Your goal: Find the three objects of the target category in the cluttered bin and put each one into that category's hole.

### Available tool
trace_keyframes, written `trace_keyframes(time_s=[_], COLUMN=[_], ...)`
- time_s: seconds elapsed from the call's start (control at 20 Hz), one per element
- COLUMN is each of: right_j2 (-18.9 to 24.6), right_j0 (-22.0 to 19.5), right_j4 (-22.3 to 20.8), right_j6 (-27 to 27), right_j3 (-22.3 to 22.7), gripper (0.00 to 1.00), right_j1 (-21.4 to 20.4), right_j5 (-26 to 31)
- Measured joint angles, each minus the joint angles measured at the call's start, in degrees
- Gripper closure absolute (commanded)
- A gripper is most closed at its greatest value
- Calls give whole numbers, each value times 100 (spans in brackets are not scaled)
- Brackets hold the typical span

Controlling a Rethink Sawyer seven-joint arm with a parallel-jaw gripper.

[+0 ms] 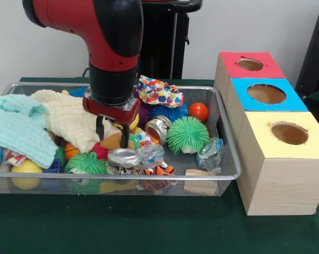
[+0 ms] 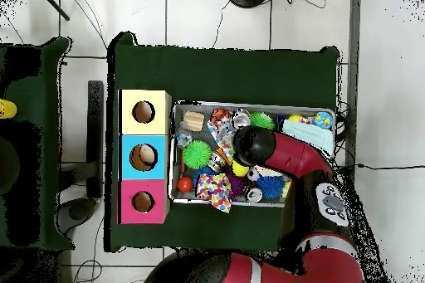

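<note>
My gripper (image 1: 112, 135) is down in the wire mesh bin (image 1: 229, 159), left of centre. Its fingers (image 1: 99, 128) stand apart, open, on either side of a tan-orange object (image 1: 113, 141). A flat metal tin (image 1: 124, 157) lies just in front of it, and a metal can (image 1: 156, 129) to its right. Two green spiky balls (image 1: 187, 134) (image 1: 85, 163), a blue spiky ball (image 1: 170, 112) and a red ball (image 1: 198, 111) sit among the clutter. From overhead the arm (image 2: 274, 151) hides the gripper.
Three wooden boxes with holes stand beside the bin: red (image 1: 230, 62), blue (image 1: 238, 90) and yellow (image 1: 260, 143). A cream cloth (image 1: 69, 119) and a mint cloth (image 1: 19, 129) cover the bin's left. A polka-dot cloth (image 1: 159, 91) and a wood block (image 1: 200, 180) lie there too.
</note>
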Motion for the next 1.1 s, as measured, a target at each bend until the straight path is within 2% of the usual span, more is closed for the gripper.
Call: trace_keyframes(time_s=[1.0,1.05,1.1], right_j2=[468,467,467], right_j0=[-276,-276,-276], right_j4=[259,259,259], right_j6=[0,0,0], right_j3=[166,183,183], gripper=[0,100,100], right_j1=[-95,-108,-109], right_j5=[4,8,15])
